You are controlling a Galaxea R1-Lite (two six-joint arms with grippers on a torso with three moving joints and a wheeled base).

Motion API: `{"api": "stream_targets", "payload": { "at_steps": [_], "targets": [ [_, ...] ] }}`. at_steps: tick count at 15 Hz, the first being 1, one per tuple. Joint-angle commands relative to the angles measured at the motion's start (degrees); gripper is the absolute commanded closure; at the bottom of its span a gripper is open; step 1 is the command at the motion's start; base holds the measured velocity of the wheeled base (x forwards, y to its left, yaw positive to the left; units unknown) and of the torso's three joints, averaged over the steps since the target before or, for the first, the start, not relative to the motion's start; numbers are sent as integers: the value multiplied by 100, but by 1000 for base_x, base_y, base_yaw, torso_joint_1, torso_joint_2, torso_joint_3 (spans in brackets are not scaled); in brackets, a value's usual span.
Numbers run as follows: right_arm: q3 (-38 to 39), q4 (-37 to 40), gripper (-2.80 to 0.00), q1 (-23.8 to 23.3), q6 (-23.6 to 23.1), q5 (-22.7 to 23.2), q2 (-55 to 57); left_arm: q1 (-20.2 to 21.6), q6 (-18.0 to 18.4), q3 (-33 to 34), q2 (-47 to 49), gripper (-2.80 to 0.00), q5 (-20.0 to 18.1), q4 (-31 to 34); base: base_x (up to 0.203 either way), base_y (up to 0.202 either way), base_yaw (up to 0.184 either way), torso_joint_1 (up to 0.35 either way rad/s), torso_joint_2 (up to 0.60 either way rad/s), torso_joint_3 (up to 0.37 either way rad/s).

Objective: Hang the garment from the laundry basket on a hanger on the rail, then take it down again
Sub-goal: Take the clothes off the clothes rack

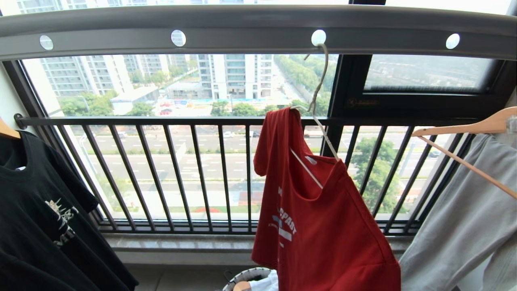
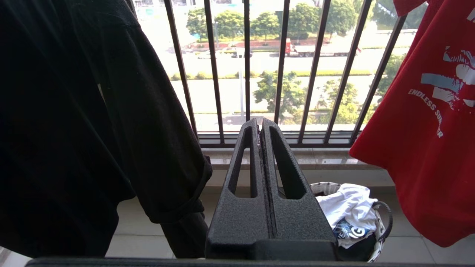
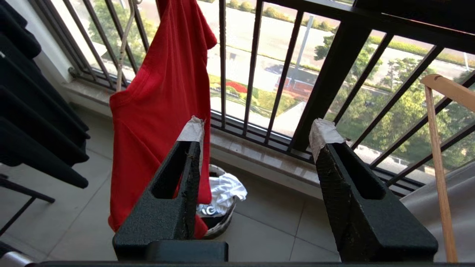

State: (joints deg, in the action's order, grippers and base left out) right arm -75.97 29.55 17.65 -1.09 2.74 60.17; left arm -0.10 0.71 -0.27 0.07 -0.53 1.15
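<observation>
The red garment (image 1: 319,234) hangs crooked on the thin wire hanger (image 1: 327,138), which tilts steeply with its hook in a hole of the grey rail (image 1: 250,36). Below it on the floor stands the laundry basket (image 1: 246,277), holding a white printed garment (image 2: 349,207). Neither gripper shows in the head view. My right gripper (image 3: 258,131) is open with nothing between its taped fingertips (image 3: 193,129), and stands beside the red garment (image 3: 156,111) and above the basket (image 3: 219,228). My left gripper (image 2: 261,122) is shut and empty, low between a black shirt and the red garment (image 2: 426,148).
A black printed T-shirt (image 1: 40,210) hangs at the left. A pale grey garment (image 1: 464,226) hangs on a wooden hanger (image 1: 472,127) at the right. The dark window railing (image 1: 202,121) and a stone sill (image 1: 181,242) lie behind.
</observation>
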Motion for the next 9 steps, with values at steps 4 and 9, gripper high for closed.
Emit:
{"api": "stream_targets", "payload": {
  "at_steps": [4, 9],
  "targets": [
    [-911, -103, -280, 2387, 931, -2602, 1497, 1, 0, 0, 1, 0, 1, 0, 0, 0, 0, 0, 0, 0],
    [-1347, -605, -280, 2963, 1398, -3776, 2345, 1, 0, 0, 1, 0, 1, 0, 0, 0, 0, 0, 0, 0]
  ]
}}
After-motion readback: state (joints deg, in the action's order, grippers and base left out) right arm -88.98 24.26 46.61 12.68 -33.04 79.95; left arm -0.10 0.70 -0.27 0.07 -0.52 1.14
